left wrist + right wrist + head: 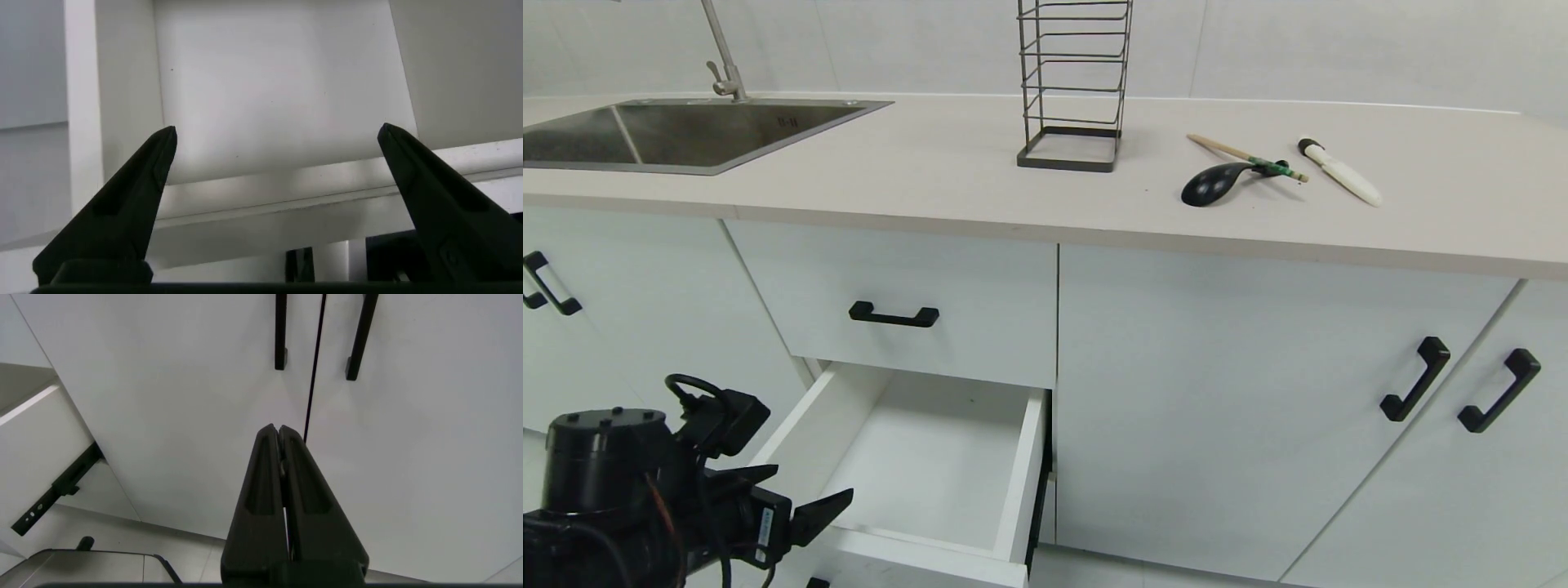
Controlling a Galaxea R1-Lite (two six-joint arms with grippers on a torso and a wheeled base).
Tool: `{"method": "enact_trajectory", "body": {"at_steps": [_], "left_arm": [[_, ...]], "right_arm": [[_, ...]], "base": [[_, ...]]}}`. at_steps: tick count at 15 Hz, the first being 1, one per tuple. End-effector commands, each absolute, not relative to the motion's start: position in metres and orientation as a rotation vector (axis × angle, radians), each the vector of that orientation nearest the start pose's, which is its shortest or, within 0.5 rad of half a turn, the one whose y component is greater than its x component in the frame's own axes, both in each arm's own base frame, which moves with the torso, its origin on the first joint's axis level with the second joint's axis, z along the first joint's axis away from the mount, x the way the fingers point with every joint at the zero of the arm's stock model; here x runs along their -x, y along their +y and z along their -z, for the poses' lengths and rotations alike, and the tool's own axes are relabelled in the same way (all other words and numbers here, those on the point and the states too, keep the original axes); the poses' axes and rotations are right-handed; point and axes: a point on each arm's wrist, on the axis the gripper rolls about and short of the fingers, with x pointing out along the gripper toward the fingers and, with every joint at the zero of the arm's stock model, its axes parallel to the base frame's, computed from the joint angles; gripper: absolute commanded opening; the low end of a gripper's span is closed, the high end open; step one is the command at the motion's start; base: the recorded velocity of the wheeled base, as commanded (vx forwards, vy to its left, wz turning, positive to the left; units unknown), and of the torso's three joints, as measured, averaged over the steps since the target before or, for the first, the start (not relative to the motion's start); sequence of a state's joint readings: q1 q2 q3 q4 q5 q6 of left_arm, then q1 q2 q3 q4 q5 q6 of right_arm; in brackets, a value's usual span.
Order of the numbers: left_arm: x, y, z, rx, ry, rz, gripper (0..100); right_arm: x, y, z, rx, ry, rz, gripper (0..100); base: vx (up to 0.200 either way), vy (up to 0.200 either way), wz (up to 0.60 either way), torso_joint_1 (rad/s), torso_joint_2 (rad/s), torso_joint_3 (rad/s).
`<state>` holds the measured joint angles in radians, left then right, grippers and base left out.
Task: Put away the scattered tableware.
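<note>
Kitchen counter [931, 180] with 3 utensils not yet stored near its right end: spoon [1213, 184], chopsticks [1245, 155], knife [1339, 171]. Below, drawer [1017, 465] pulled open. Left gripper [278, 139] spread wide at its front, right gripper [279, 433] pinched closed, both holding nothing.

this is a kitchen: a long pale countertop [915, 184] runs along a white tiled wall [1298, 49], with a steel sink [768, 135] set into it under a tall faucet [724, 61]. below are white cabinet doors [1217, 392] with black bar handles [1417, 377] and a drawer [1021, 465] standing open, as in fitted kitchen units. on the counter are a dark wire rack [1065, 166] and loose tableware: a black spoon [1213, 184], chopsticks [1225, 149] and a white utensil with a black end [1343, 175].
</note>
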<state>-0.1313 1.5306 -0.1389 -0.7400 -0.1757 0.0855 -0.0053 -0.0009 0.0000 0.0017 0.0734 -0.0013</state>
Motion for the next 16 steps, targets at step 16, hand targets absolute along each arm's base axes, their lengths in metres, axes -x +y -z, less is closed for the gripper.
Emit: {"method": "enact_trajectory", "body": {"at_steps": [16], "left_arm": [[-0.13,-0.024,-0.089,-0.086,0.543,0.336,100]], "right_arm": [[0.023,0.002,-0.075,0.001,0.001,-0.069,0]], "base": [[0.0,0.0,0.0,0.0,0.0,0.0]]}}
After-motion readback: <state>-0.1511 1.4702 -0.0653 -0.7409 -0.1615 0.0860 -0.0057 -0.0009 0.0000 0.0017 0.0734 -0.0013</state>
